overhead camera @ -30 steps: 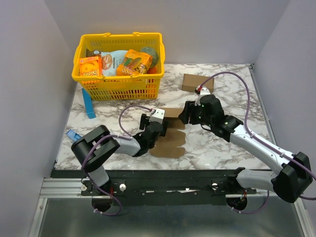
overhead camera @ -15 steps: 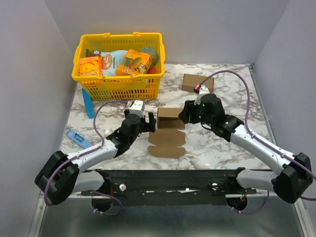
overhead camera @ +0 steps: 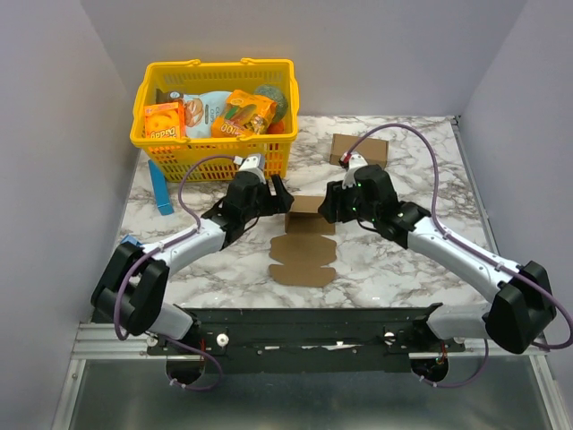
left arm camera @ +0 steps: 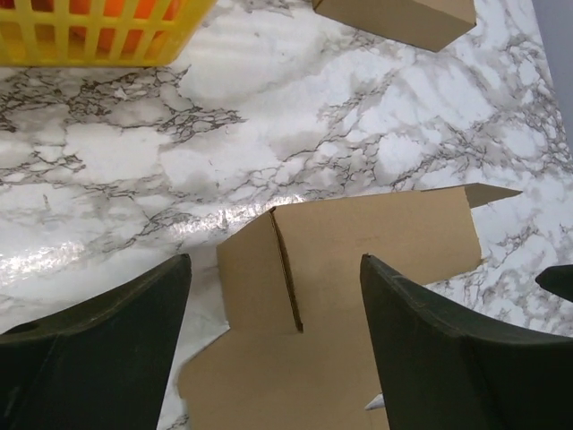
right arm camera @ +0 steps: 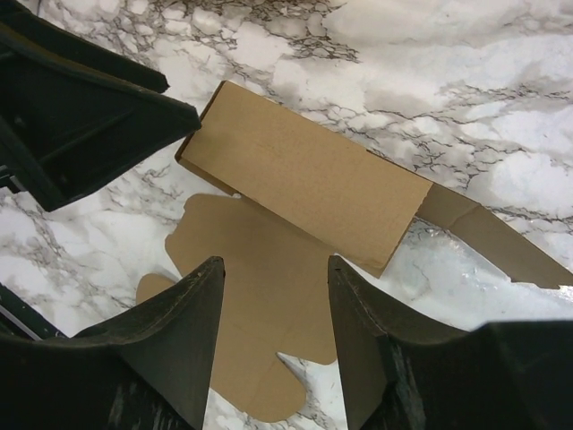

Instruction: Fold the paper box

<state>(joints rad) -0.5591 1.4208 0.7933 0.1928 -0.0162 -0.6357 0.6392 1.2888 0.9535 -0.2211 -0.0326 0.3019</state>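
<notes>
the paper box (overhead camera: 303, 260) lies near the middle of the marble-patterned surface (overhead camera: 421, 170), a plain brown die-cut sheet of thin, matte cardboard with no print. most of it lies flat, its round-edged flaps (overhead camera: 304, 273) pointing toward 6 o'clock in the overhead view. the long panel (right arm camera: 304, 175) at its 12 o'clock end is creased up off the surface, with a pointed tab sticking out at one end.

the left claw (left arm camera: 273, 269) hangs at about 10 o'clock from the sheet, its dark, smooth fingers spread wide with nothing between them but the cardboard below. the right claw (right arm camera: 274, 269) sits at about 2 o'clock, its gap narrower but likewise gripping nothing. coming in from opposite ends looks meant to let one side brace the raised panel while the other turns a side flap, since board this light would likely slide on the glossy top if pushed from one side only.

a yellow plastic lattice basket (overhead camera: 224, 159) stands at 11 o'clock, and a closed brown carton (overhead camera: 358, 148) at 1 o'clock, both apart from the work.
</notes>
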